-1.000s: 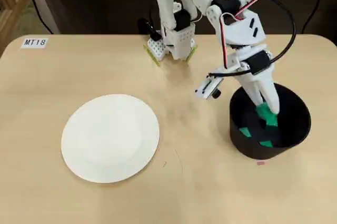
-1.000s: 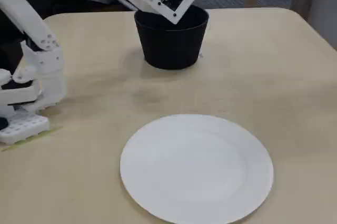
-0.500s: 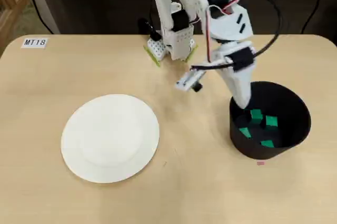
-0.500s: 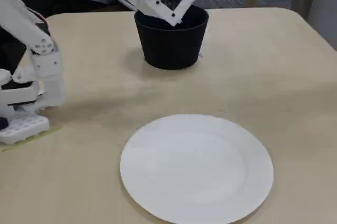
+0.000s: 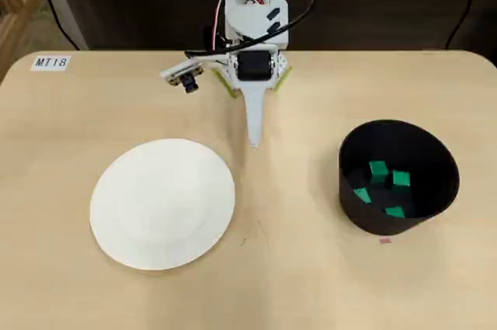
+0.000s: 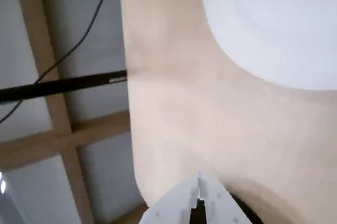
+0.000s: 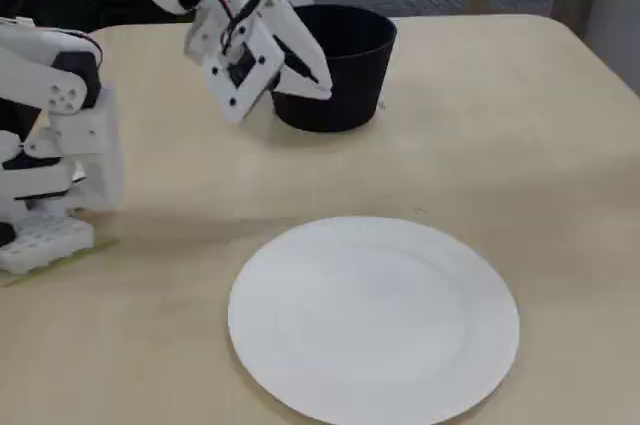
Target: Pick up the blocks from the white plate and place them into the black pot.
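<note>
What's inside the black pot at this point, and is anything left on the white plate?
In the overhead view, four green blocks lie on the floor of the black pot. The white plate is bare. The fixed view cannot see into the pot; its wall hides the blocks.

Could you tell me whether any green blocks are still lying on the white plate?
No, in the overhead view the white plate is bare, and all four green blocks lie inside the black pot.

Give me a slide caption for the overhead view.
Empty white plate, four green blocks inside the black pot, claw shut between them.
</note>
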`<state>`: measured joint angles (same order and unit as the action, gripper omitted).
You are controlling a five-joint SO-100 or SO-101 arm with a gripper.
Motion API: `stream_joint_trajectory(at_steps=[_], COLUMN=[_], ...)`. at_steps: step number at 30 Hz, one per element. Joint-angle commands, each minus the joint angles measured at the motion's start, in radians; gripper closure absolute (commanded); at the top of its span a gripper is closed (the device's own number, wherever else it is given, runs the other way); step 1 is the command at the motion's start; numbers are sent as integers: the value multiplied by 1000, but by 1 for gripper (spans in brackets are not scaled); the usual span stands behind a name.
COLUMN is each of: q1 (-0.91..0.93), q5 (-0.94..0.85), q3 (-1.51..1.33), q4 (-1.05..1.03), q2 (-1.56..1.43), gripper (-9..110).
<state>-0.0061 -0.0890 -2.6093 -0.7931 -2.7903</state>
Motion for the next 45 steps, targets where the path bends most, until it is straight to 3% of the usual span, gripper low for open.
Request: stream_joint_trajectory(at_steps=[1, 10, 45], q1=[5, 12, 14], q5=[-3, 23, 2], q3=[-63, -342, -476], q4=[14, -60, 75], q2=[-77, -463, -463], gripper=[104, 104, 104])
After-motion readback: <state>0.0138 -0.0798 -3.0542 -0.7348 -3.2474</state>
